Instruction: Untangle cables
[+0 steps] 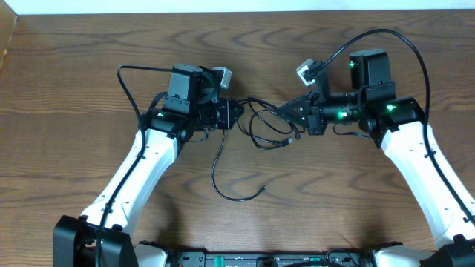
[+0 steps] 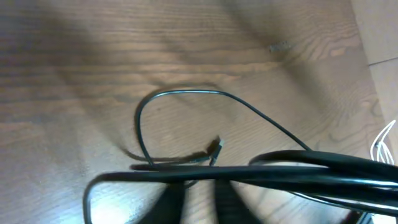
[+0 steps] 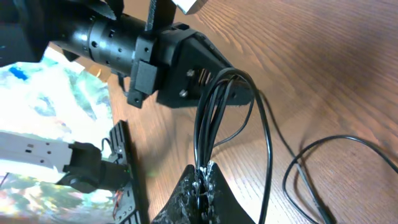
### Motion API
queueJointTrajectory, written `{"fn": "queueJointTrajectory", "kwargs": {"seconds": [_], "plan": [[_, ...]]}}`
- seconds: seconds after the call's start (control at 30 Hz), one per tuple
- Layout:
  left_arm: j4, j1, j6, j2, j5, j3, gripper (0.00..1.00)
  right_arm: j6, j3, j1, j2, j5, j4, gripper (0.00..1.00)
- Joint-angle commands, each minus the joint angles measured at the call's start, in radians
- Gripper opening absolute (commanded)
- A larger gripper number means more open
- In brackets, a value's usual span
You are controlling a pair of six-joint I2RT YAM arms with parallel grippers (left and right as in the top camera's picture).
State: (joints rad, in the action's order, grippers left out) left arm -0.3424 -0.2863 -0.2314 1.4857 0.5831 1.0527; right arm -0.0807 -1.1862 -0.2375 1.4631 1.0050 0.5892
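Observation:
Thin black cables (image 1: 264,124) hang in a tangle between my two grippers above the wooden table (image 1: 89,193). My left gripper (image 1: 236,115) is closing on one side of the bundle, and in the left wrist view the strands (image 2: 261,174) stretch across just past its fingers (image 2: 175,204). My right gripper (image 1: 292,111) is shut on several black strands (image 3: 208,124), which run up to the left gripper (image 3: 231,87) close in front. A loose loop (image 1: 221,182) trails down onto the table and ends in a small plug (image 1: 262,191), also the plug (image 2: 217,147).
Thicker black arm cords arch behind each arm, one on the left (image 1: 125,78) and one on the right (image 1: 404,41). The table's far edge (image 1: 237,13) meets a pale strip. Thin white lines (image 2: 382,146) show past the table's side edge.

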Motion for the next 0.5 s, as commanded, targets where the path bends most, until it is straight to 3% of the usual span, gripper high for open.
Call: {"fn": "queueJointTrajectory", "kwargs": {"seconds": [0.0,0.1,0.27,0.47], "plan": [[0.013,0.000,0.010,0.011,-0.019,-0.009,0.08,-0.002,-0.024,0.012,-0.014,0.085,-0.003,0.01],[0.025,0.000,0.010,0.011,-0.019,-0.009,0.11,-0.002,-0.024,0.016,-0.014,0.112,-0.003,0.01],[0.039,0.000,0.011,0.011,-0.019,-0.009,0.38,-0.002,-0.024,0.017,-0.014,0.148,-0.007,0.01],[0.049,0.000,0.013,0.011,-0.005,-0.009,0.42,-0.003,-0.024,0.019,-0.014,0.153,-0.007,0.01]]}}
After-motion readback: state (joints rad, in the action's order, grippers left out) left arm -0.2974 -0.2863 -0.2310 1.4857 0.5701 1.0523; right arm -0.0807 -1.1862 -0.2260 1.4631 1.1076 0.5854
